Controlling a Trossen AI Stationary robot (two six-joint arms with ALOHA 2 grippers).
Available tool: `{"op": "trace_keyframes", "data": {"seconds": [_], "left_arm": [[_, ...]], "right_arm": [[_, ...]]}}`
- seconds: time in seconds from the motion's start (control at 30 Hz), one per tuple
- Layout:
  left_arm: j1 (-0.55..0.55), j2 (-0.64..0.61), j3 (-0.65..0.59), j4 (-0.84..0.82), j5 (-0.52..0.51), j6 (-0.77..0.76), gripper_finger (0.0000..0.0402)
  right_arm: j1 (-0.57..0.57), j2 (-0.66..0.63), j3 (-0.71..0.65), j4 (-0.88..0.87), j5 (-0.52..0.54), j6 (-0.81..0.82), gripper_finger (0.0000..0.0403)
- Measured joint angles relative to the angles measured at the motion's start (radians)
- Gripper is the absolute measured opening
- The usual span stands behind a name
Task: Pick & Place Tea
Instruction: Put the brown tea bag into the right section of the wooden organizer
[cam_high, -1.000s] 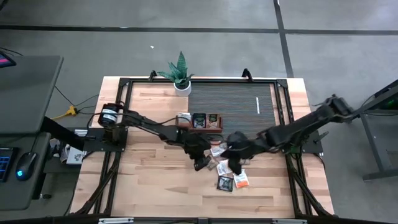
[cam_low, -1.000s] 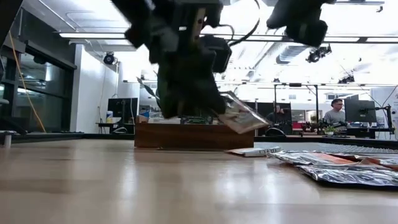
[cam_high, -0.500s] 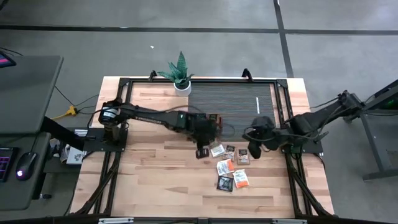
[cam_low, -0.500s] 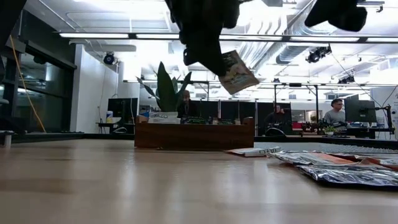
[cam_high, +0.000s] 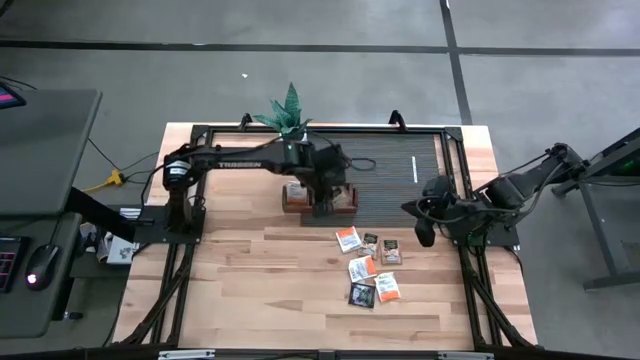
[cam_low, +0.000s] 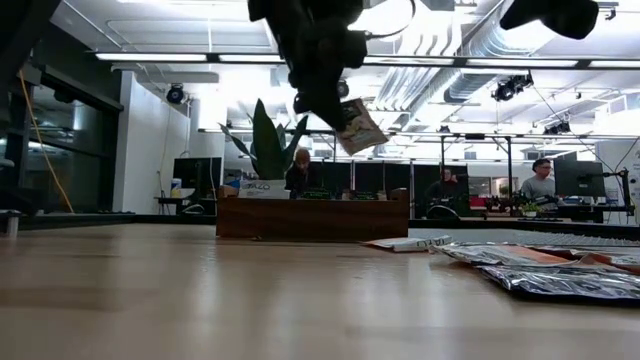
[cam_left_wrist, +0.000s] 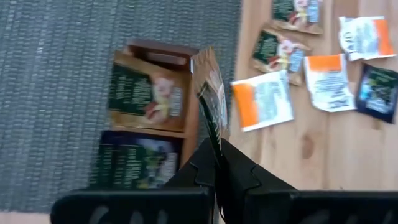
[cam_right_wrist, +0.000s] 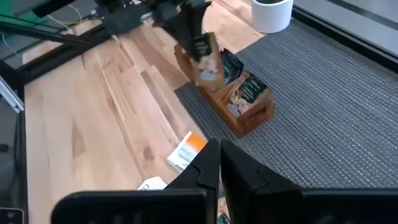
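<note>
- Tea bag (cam_low: 360, 127) is what I see in my left gripper (cam_left_wrist: 214, 146). It is small, flat and square, tan-brown with a dark green label and a little picture on it. It hangs tilted in the air, pinched by one edge.
- My left gripper's fingers are squeezed tight on that tea bag. In the high view the gripper sits right over the wooden tray (cam_high: 318, 200).
- I see the tray is long and brown with walls between its boxes. Dark green tea bags (cam_left_wrist: 146, 96) already stand inside it. The tray lies at the edge of the grey mat (cam_high: 380, 165).
- More tea bags (cam_high: 370, 265) lie flat on the table (cam_high: 240, 290), near the tray on its front side. Some are white and orange (cam_left_wrist: 264, 99). Some are dark with a light label (cam_left_wrist: 283, 50). They lie close together, and a few touch.
- My right gripper (cam_high: 424, 232) waits at the right side of the table, away from the loose bags. Its fingers are closed and I see nothing in them.
- Green plant in a white pot (cam_high: 292, 140) stands behind the tray.
</note>
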Motion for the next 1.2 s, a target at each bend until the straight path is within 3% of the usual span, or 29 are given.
{"op": "trace_keyframes", "data": {"seconds": [0.57, 0.77, 0.87, 1.2], "left_arm": [[0.053, 0.055, 0.003, 0.033, -0.018, 0.111, 0.0000], [0.052, 0.140, 0.110, -0.001, -0.027, 0.122, 0.0000], [0.053, 0.162, 0.181, -0.116, -0.076, 0.170, 0.0000], [0.058, 0.268, 0.340, -0.258, -0.132, 0.299, 0.0000]], "right_arm": [[0.000, 0.001, 0.000, -0.049, 0.032, -0.009, 0.0009], [0.000, 0.001, 0.000, -0.053, 0.038, -0.009, 0.0002], [0.000, 0.001, 0.000, -0.053, 0.038, -0.009, 0.0004], [0.000, 0.001, 0.000, -0.053, 0.037, -0.007, 0.0008]]}}
